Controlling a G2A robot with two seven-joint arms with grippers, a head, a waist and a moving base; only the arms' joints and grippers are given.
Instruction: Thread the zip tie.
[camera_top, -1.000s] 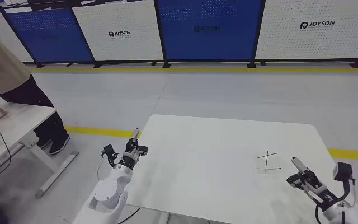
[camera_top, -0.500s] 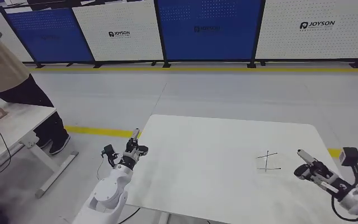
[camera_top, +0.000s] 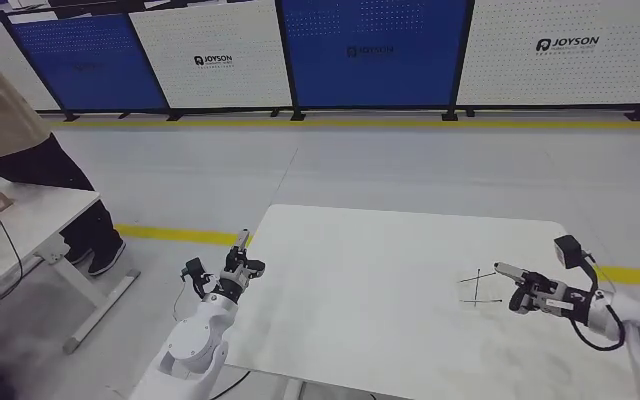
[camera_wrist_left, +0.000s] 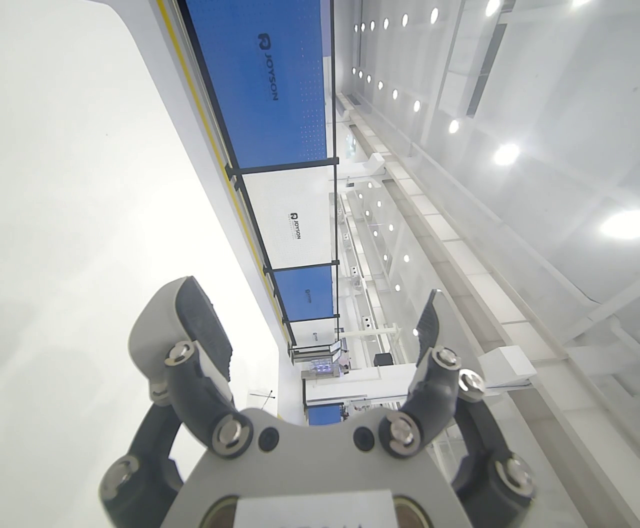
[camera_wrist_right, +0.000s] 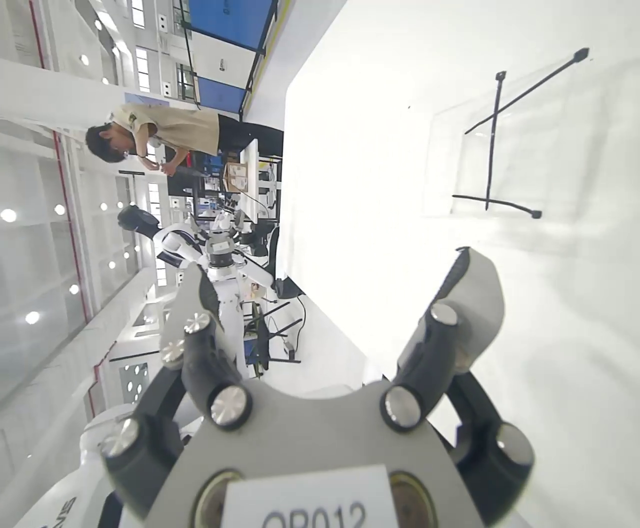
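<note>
Three thin black zip ties (camera_wrist_right: 493, 145), crossed.

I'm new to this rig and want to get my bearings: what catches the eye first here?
Three black zip ties lie crossed on the white table, near its right side. The right gripper hangs open just beside them; the left gripper, also open, sits far off at the table's left edge.

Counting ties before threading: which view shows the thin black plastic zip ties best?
The right wrist view: three thin black plastic zip ties lie crossed, heads visible. The top view shows faint lines; the left wrist view, a distant speck.
</note>
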